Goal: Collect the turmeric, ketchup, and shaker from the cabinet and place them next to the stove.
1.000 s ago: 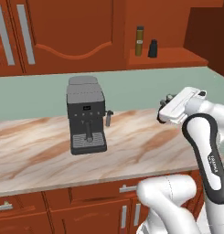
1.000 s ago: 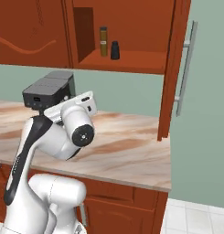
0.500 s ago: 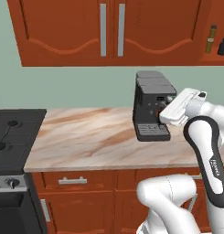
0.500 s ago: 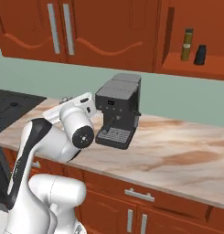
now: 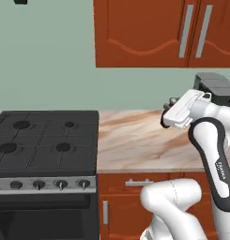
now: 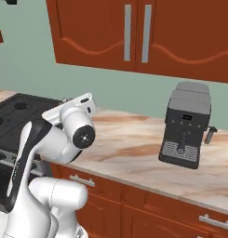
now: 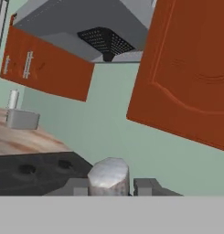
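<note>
Hand (image 7: 109, 186) clamped on a pale grey-capped item (image 7: 109, 176), perhaps the ketchup, beside the stove (image 5: 46, 140).

stove (image 5: 46, 140): you see it black, four burners, lower left | counter (image 5: 130, 140): marble, right of the stove | arm (image 5: 208, 140): you see it over the counter | cabinet doors (image 5: 149, 33): above, closed
</note>
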Controlling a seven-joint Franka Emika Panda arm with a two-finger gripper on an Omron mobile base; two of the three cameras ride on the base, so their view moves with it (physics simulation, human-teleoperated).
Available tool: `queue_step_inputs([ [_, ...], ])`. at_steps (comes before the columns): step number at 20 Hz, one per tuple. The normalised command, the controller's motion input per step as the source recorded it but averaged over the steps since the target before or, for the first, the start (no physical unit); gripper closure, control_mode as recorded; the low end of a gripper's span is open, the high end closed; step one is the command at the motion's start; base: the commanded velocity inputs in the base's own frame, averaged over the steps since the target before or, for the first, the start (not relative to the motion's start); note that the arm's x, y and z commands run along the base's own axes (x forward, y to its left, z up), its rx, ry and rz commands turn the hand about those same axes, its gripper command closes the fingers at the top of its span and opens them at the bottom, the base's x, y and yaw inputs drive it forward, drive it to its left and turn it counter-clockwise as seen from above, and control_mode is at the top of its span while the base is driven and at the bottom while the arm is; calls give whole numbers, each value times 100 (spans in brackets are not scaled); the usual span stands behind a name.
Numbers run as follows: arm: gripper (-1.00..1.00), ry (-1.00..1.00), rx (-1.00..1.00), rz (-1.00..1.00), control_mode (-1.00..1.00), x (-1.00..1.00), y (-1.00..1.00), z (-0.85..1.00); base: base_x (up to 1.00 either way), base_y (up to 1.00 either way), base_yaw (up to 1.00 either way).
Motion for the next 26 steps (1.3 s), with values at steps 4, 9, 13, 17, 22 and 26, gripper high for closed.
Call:
queue_step_inputs([
  [4,100,0,0,0,100,0,0,0,3,100,-15],
  [9,100,0,0,0,100,0,0,0,25,91,-26],
  [13,100,0,0,0,100,0,0,0,42,45,-30],
  [17,100,0,7,-12,-100,53,-1,-7,12,5,-7],
  [22,100,5,4,-1,-100,90,-20,-26,0,0,0],
  [26,100,9,0,10,-100,81,-26,-59,0,0,0],
])
